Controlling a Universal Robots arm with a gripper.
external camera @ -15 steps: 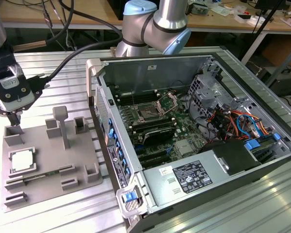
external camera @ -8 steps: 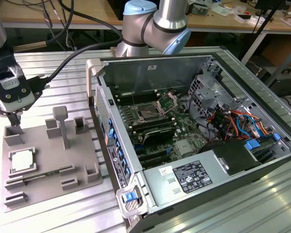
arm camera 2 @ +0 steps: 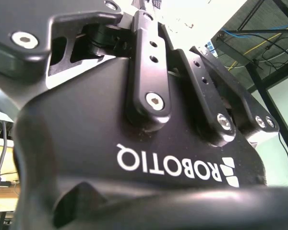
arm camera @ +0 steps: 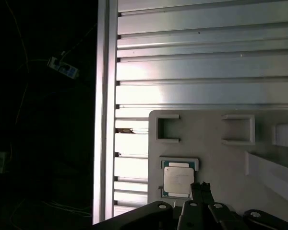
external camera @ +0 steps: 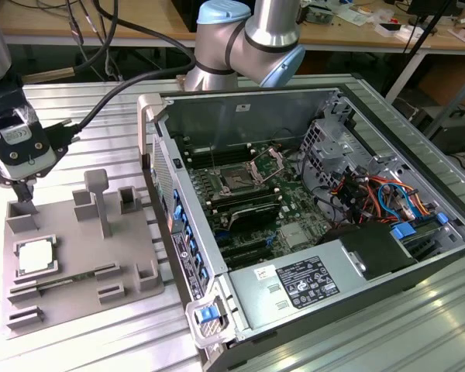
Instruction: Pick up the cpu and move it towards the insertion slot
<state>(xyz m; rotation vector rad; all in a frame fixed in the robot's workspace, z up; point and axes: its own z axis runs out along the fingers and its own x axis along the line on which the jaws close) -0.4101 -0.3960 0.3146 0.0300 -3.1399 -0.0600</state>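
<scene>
the gripper (external camera: 22, 195) hangs over the tray (external camera: 71, 242), its black fingers pressed together into one narrow tip with nothing between them. in the exterior view that tip points down at a raised block on the tray's far corner, on the exterior view's left.

the cpu (external camera: 35, 257) is not held. it lies flat in a shallow square nest on the tray, nearer the tray's front edge than the gripper and apart from the tip. in the first wrist view the gripper (arm camera: 201, 189) crosses one corner of the cpu (arm camera: 177, 181), a silvery-white metal square with a thin pale rim.

the tray (arm camera: 216, 158) is matte grey plastic, studded with u-shaped blocks, low ribs and one tall post. it rests on a table (external camera: 101, 101) of ribbed, shiny aluminium.

to the exterior view's right of the tray, just beside it, lies an open case (external camera: 159, 116) of grey sheet metal. the slot (external camera: 239, 180) sits inside on a green board, well apart from the tray — a dark square framed by a bright metal bracket. the arm (external camera: 248, 31), silver with pale blue caps, rises beyond the case.
</scene>
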